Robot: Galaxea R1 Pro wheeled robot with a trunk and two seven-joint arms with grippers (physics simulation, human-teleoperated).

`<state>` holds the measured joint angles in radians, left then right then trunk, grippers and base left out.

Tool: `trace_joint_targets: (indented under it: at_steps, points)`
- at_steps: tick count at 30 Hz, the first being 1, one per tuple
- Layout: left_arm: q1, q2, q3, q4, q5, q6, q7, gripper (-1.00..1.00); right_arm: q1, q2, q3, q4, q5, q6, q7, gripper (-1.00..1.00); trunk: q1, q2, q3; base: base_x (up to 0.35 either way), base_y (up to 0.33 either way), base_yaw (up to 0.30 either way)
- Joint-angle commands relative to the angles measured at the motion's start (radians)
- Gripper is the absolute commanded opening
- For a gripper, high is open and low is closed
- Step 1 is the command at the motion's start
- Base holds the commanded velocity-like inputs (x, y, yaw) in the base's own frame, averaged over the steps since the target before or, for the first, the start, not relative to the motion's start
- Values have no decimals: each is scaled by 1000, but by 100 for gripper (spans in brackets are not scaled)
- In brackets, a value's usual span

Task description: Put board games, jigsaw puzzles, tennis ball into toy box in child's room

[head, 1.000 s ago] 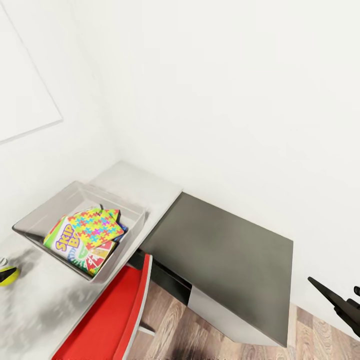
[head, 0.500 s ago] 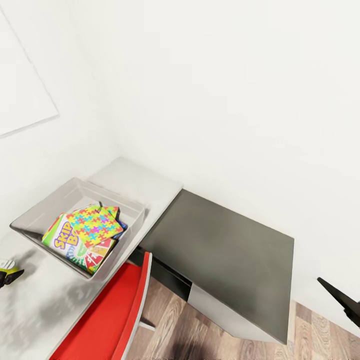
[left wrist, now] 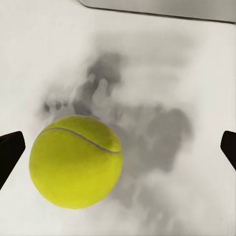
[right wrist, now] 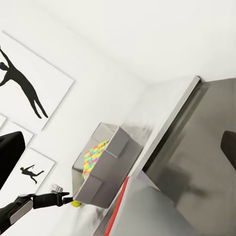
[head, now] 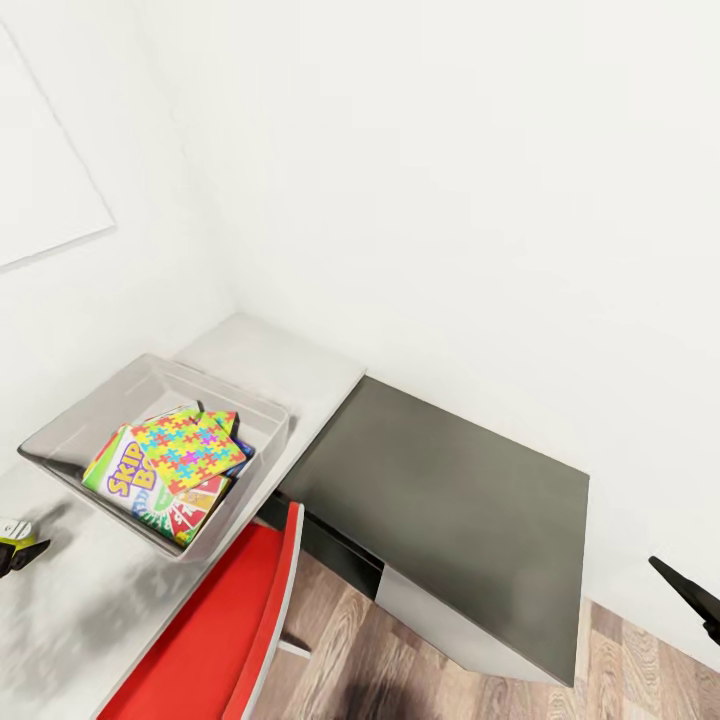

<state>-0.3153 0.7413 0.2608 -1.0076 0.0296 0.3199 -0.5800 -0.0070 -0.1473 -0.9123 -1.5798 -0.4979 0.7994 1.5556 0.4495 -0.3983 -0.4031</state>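
Yellow-green tennis ball (left wrist: 75, 161) with pale curved seam, resting on shiny grey counter (left wrist: 162, 59). Left pincer (left wrist: 118, 147) spread wide around it, untouched. Right pincer (right wrist: 118, 152) likewise spread. Puzzle (head: 190, 449) and Skip-Bo box (head: 125, 478) inside grey toy box (head: 262, 443).

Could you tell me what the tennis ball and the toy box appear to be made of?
The tennis ball looks like matte yellow-green felt with a pale curved seam, though the render shows no fuzz. The toy box seems smooth grey plastic, perhaps slightly translucent: thin, straight, faintly glossy walls.
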Motion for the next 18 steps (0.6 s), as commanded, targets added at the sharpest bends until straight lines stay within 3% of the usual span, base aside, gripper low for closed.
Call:
trace_joint_targets:
  at_steps: [1, 18]
  points:
    - [-1, 0, 2, -1, 3, 9, -5, 100, -1, 0, -1, 0, 0, 11, 3, 100, 1, -2, -2, 0, 0, 0]
    - [-1, 3, 1, 5, -2, 8, 12, 100, -1, 0, -2, 0, 0, 11, 3, 100, 1, -2, -2, 0, 0, 0]
